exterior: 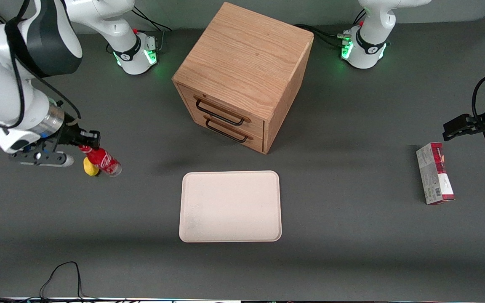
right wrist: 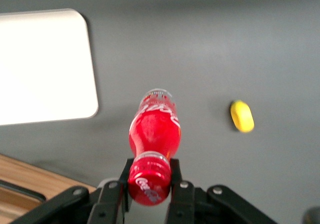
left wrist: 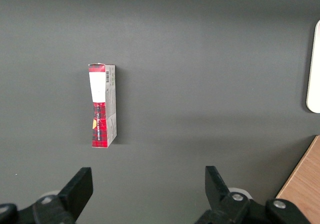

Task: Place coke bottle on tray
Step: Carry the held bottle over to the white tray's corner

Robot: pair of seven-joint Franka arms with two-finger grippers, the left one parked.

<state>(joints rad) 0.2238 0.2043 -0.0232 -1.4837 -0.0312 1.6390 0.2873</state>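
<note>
The coke bottle (exterior: pixel 104 161) is a small slim red bottle with a red cap and a white script logo. My right gripper (exterior: pixel 87 143) is shut on its cap end and holds it tilted above the table at the working arm's end. In the right wrist view the gripper (right wrist: pixel 149 176) clamps the bottle (right wrist: pixel 154 134) at its cap end, with the clear base pointing away. The cream-white tray (exterior: pixel 230 206) lies flat near the table's middle, nearer the front camera than the cabinet, and apart from the bottle. It also shows in the right wrist view (right wrist: pixel 45 66).
A yellow lemon (exterior: pixel 89 167) lies on the table just under the bottle; it also shows in the right wrist view (right wrist: pixel 242 116). The wooden two-drawer cabinet (exterior: pixel 242 73) stands farther from the front camera than the tray. A red-and-grey carton (exterior: pixel 435 179) lies toward the parked arm's end.
</note>
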